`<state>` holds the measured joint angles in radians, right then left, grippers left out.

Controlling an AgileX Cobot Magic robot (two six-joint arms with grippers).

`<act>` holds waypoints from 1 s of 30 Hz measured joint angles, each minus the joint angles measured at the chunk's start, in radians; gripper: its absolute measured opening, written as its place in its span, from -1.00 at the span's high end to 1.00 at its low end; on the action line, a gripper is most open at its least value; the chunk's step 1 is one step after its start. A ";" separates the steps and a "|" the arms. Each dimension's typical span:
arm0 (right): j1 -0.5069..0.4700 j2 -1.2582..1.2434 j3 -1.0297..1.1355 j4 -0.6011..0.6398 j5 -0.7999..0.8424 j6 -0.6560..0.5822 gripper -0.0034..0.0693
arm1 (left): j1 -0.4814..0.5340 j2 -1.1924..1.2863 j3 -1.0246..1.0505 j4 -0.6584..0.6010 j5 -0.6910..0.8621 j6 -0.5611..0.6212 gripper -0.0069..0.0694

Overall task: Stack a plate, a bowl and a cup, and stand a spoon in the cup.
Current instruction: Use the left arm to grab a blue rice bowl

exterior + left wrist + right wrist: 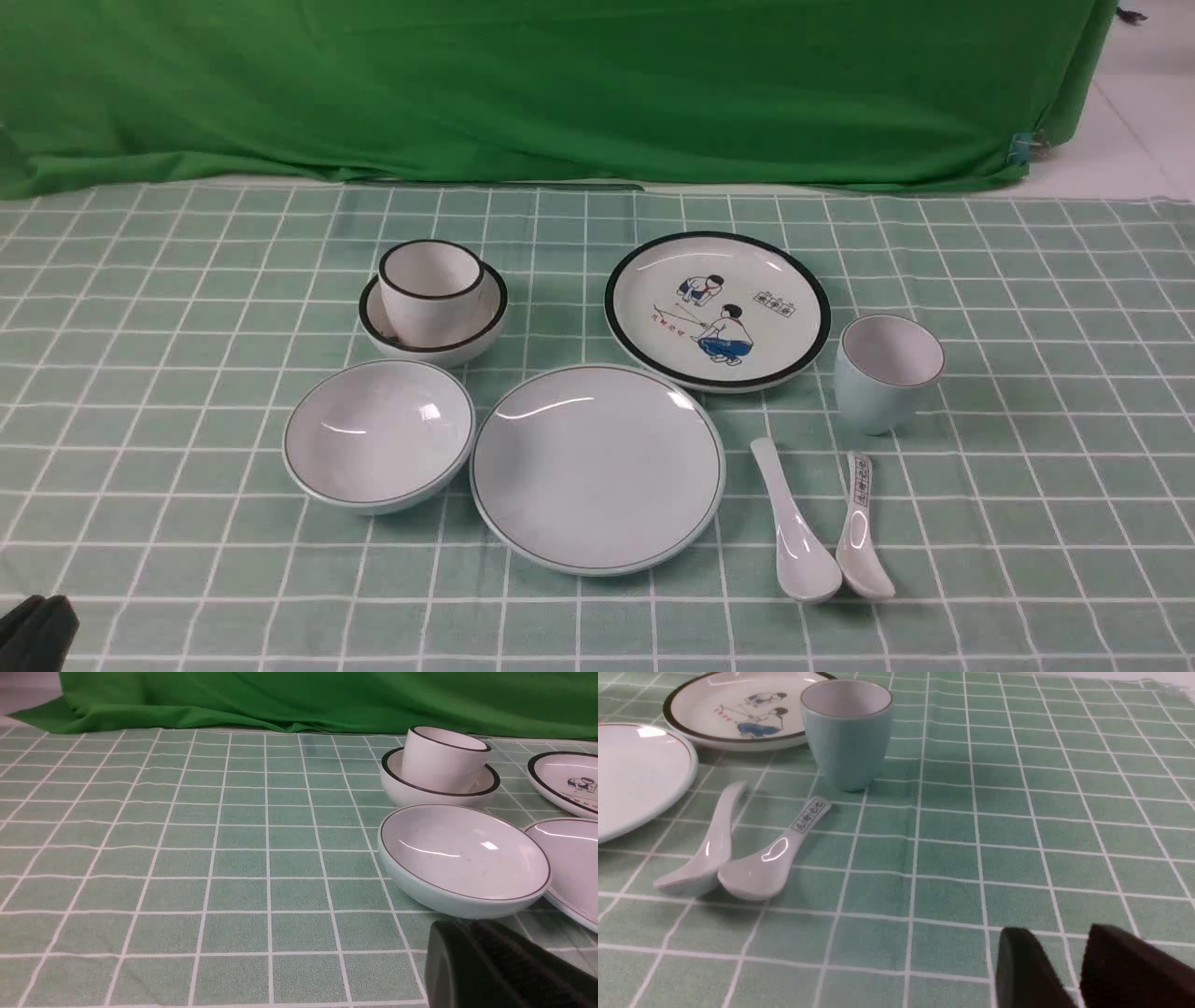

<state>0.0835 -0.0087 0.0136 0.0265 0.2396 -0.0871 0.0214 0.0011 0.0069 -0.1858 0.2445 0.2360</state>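
Hovering low at near edge: left gripper [462, 940], fingers pressed together, empty; right gripper [1057, 952], narrow gap, empty. Next, spoon [794, 532] flat on checked tablecloth [1027, 485], scoop against marked spoon [861, 527] on its right. Plate [597, 467] centre, bare. Bowl [378, 434] just left of it, rims nearly meeting. Cup [882, 373] upright, right side. Farther: cartoon plate [775, 345]; black-rimmed bowl [467, 336] holding white cup [429, 289].
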 joint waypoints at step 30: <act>0.000 0.000 0.000 0.000 0.000 -0.001 0.24 | 0.000 0.000 0.000 -0.261 -0.113 -0.079 0.77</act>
<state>0.0835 -0.0087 0.0136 0.0265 0.2396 -0.0880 0.0214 0.0011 0.0069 -0.4463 0.1318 0.1566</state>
